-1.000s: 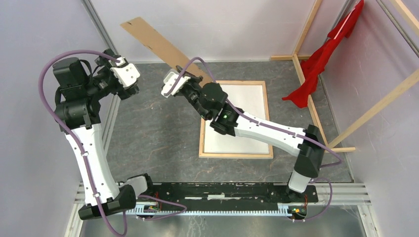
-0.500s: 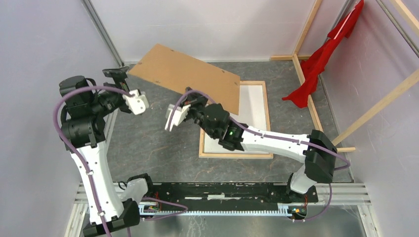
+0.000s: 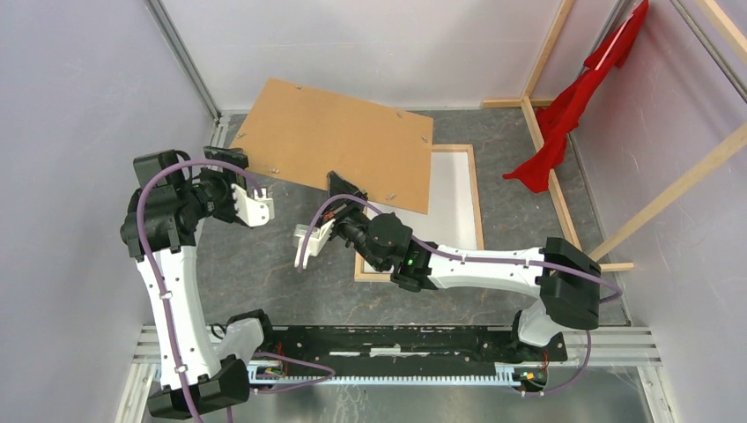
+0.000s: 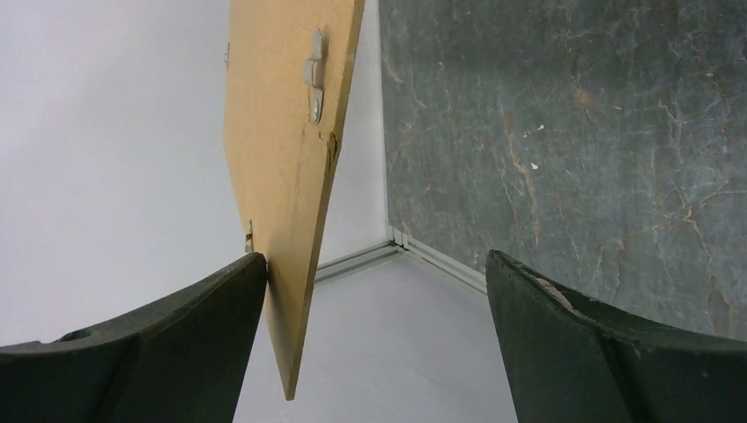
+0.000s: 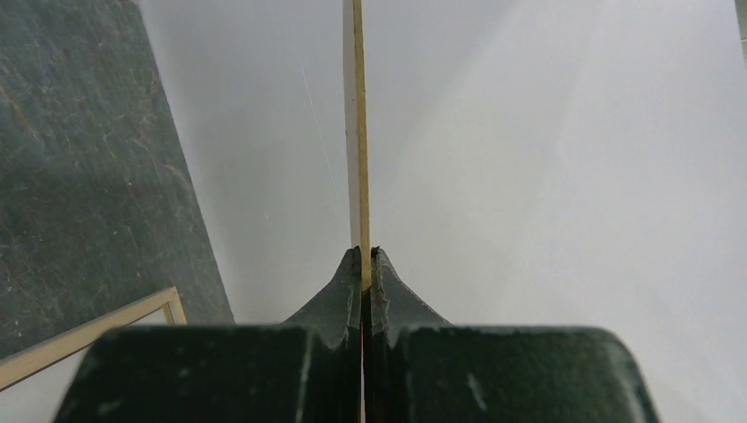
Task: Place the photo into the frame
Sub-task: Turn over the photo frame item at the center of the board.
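- Dark grey marbled tabletop (image 3: 282, 256) between pale lilac walls, viewed from above.
- Flat on it, right of centre: large rectangular picture frame with thin light-wood borders (image 3: 480, 220); one corner also in the right wrist view (image 5: 88, 333).
- Inside those borders: flat white surface (image 3: 454, 189); cannot tell what it is.
- Over the frame's far-left corner and the far left of the table: stiff plain brown backing board (image 3: 339, 141), lifted and tilted, with small metal clips on its upper face (image 4: 314, 75).
- On the board's near edge: right gripper (image 3: 339, 187), clamped tight on it; in the right wrist view, both fingers pressed together (image 5: 366, 256) with the thin board edge (image 5: 356, 132) rising straight from between them.
- At the board's left corner: left gripper (image 3: 238, 167), jaws spread wide (image 4: 374, 264); holds nothing; one finger right beside the board's face (image 4: 282, 132), contact impossible to tell.
- Far right, well apart from the frame: red cloth (image 3: 573, 106) draped on bare wooden beams (image 3: 669, 189).
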{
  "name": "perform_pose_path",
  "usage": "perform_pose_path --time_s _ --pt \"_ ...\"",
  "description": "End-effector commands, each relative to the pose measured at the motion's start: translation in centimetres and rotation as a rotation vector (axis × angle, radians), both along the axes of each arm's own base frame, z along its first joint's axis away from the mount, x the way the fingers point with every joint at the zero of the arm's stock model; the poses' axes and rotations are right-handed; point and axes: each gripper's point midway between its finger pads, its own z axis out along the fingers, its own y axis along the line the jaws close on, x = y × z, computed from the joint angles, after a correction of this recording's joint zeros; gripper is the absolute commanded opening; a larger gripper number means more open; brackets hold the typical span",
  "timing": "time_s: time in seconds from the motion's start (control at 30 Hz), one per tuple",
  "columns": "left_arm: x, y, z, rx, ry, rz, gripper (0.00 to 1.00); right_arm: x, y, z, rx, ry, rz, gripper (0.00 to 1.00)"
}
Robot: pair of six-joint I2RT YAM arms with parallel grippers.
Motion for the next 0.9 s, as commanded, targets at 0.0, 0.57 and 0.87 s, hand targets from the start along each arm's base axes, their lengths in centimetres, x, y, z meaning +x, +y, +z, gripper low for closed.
perform_pose_path --time_s 0.0,0.57,0.87 --pt "0.4 -0.2 1.4 0.001 -0.063 -0.014 1.00 -1.7 -1.9 6.9 0.164 -0.122 0.002 0.00" --pt "2.5 -0.5 1.6 0.001 -0.199 -0.052 0.67 -2.7 0.8 5.2 0.090 -0.110 0.047 0.00" --pt "4.3 0.6 3.6 -0.050 -0.449 0.029 0.02 -1.8 2.4 5.0 0.188 0.010 0.040 0.05"
